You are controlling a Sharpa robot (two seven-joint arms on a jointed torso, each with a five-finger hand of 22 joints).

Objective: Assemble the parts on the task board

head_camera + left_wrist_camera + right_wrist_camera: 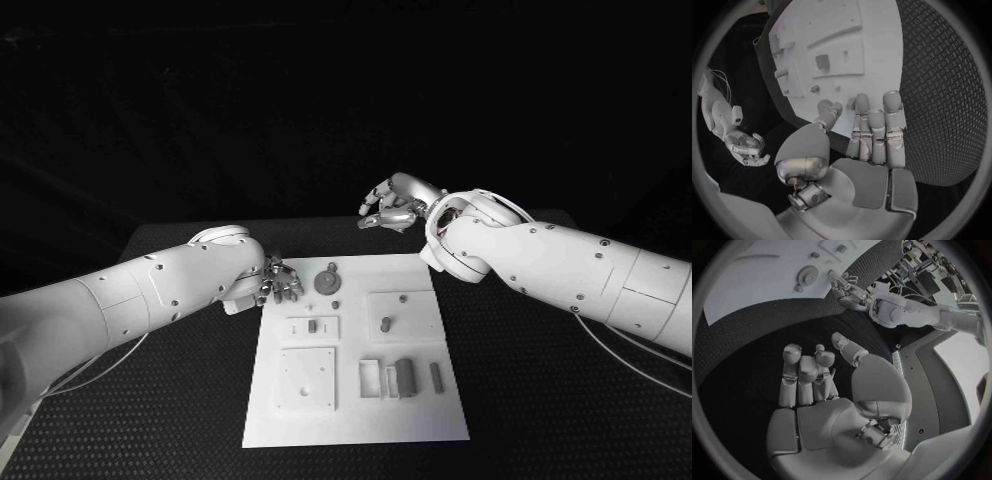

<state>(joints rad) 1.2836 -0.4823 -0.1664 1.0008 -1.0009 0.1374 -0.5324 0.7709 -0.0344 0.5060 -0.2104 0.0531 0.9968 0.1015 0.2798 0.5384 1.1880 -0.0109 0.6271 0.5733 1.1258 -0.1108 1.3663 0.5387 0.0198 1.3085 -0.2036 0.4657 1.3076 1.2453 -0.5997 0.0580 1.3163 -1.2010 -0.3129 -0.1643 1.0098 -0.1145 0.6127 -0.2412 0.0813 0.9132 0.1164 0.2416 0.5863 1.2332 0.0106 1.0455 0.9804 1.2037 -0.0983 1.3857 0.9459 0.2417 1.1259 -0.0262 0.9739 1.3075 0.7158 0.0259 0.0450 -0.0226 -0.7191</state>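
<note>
Task board: a flat white rectangular plate (356, 400) lying in the middle of the table, its long sides running away from the robot, with raised square panels and shallow recesses on its surface.
Parts: small grey pieces sit on the board. A round grey disc-shaped part (330, 284) with a smaller knob just beyond it lies near the far left corner; a small grey peg (387, 323) stands on the square panel to its right; a little grey block (312, 325) sits in the panel below the disc; narrow grey bars (405, 376) lie side by side in the recesses near the board's near right.
Left hand: the silver many-fingered left hand (276, 282) hovers at the board's far left edge, just beside the round disc. In the left wrist view its fingers (874, 131) are straight and side by side, the thumb set apart, with a small grey block between them; whether the fingertips touch the board cannot be told.
Right hand: the silver many-fingered right hand (392, 207) is raised beyond the board's far edge, well apart from the parts. Its fingers (803, 374) are loosely curled yet apart, holding nothing.
Table: a black table with a textured mat surface (562, 400) carries the board.
</note>
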